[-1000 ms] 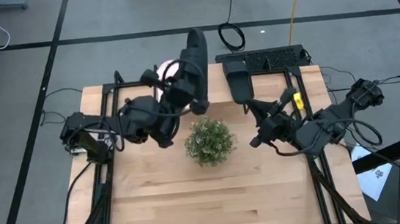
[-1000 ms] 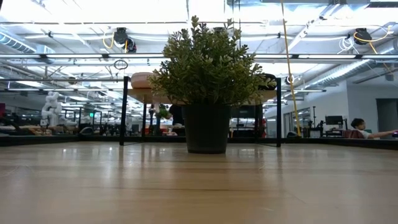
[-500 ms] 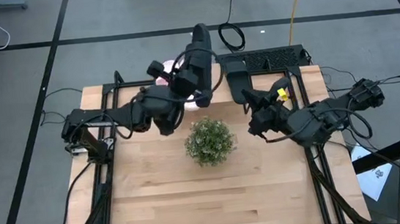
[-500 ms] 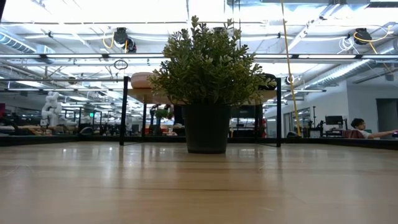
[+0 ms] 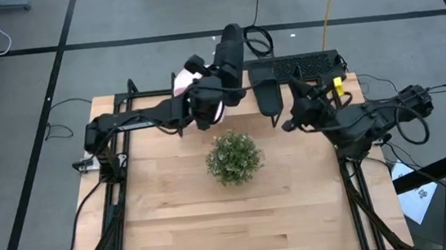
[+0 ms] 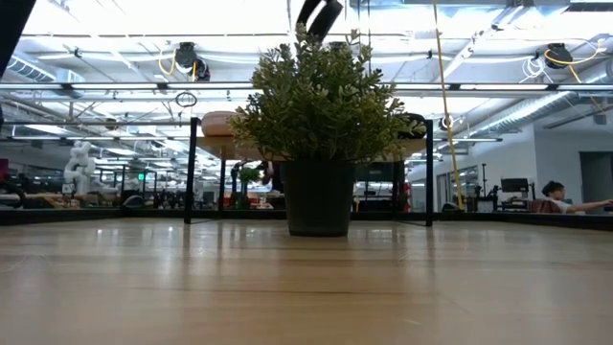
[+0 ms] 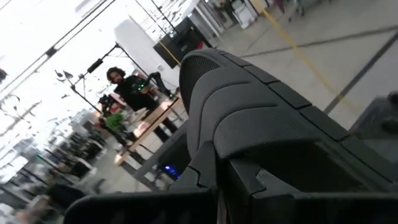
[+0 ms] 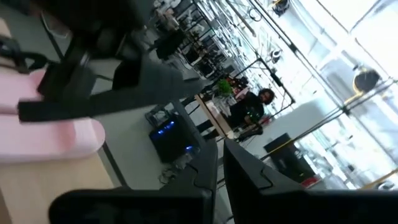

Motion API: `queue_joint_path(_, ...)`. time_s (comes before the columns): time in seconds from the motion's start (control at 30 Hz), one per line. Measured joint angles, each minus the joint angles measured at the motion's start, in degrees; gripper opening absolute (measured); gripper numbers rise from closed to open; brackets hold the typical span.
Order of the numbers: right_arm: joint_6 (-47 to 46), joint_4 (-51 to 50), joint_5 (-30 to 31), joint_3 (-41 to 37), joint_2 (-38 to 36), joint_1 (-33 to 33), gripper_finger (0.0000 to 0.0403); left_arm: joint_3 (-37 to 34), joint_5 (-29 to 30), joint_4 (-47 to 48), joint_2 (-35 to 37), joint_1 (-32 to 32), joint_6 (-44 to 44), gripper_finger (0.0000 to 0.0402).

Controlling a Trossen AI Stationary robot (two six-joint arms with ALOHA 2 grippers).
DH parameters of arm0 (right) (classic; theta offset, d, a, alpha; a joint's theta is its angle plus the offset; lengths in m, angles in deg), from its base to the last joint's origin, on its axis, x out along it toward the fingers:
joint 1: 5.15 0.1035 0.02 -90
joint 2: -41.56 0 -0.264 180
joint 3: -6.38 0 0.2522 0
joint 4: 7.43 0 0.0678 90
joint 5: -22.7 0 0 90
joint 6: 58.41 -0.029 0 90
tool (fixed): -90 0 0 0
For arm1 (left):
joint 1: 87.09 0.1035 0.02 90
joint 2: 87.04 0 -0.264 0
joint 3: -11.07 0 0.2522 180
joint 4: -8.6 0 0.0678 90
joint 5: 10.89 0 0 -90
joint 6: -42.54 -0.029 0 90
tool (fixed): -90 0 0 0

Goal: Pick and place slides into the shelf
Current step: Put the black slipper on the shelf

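The wooden table (image 5: 240,214) bears a potted plant (image 5: 233,158) and the shelf (image 5: 135,102).

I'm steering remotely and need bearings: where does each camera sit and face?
High: overhead, straight down on table, both arms.
Low: tabletop height, level past plant to shelf; no arm clearly shows.
Left wrist: on left arm, along held black slide.
Right wrist: on right arm, toward pink slide.
High and low share the plant.

Robotics lab: taped concrete floor (image 5: 27,45), exposed ceiling pipes (image 6: 498,91), workbenches (image 6: 57,201), seated person (image 6: 554,195) at desk.
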Motion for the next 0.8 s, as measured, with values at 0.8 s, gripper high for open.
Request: queue_joint_path(0.8,-39.3,-0.2,-21.8,-11.8,-6.7,-3.4,0.0021,6.6,0.3,-3.4,-2.2,-0.8,-8.6,0.0002)
